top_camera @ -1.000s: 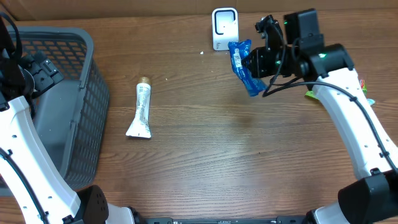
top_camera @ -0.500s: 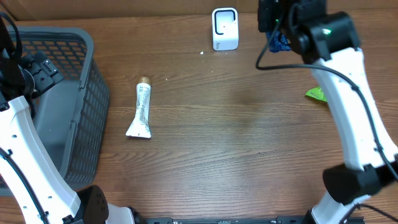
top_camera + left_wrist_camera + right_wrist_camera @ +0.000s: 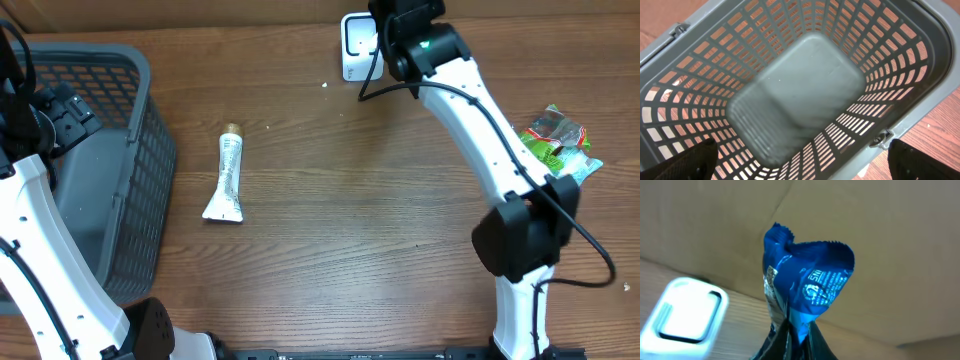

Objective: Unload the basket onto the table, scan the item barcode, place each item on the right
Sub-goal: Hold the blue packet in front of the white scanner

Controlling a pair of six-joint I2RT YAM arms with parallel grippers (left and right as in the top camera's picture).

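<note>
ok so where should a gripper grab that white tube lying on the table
I'd grip the white tube around its mid-body, coming straight down from above, fingers closing across its narrow width. It lies flat on the table, cap end pointing away, and its crimped near end fans out wide and thin.

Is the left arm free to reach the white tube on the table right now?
Probably yes: the left gripper hangs open and empty over the basket, and the tube lies uncovered just beyond the basket's wall.
</note>
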